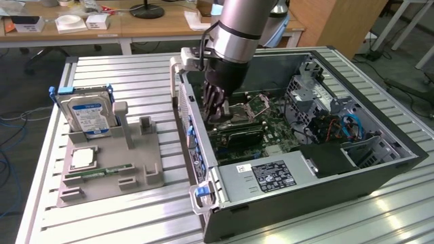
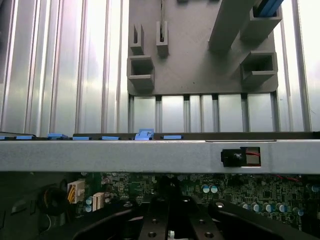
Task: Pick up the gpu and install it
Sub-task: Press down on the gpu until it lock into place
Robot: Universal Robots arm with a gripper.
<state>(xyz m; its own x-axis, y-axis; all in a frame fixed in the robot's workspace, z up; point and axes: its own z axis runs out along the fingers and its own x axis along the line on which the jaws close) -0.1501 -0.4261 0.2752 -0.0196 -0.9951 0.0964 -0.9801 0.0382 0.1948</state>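
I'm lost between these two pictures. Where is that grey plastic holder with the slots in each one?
Exterior view: the grey holder lies on the slatted table at the exterior view's left, beside the open computer case, with the hard drive standing in it.
Wrist view: the grey holder lies on the slatted table, beyond the case's side wall.
Shared landmark: the case's side wall with its blue clips, between holder and motherboard.

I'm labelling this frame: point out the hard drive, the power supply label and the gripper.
hard drive (image 1: 87, 116), exterior view, on its blue label.
power supply label (image 1: 273, 176), exterior view, middle of the black sticker.
gripper (image 1: 215, 116), exterior view, at the fingertips inside the case.
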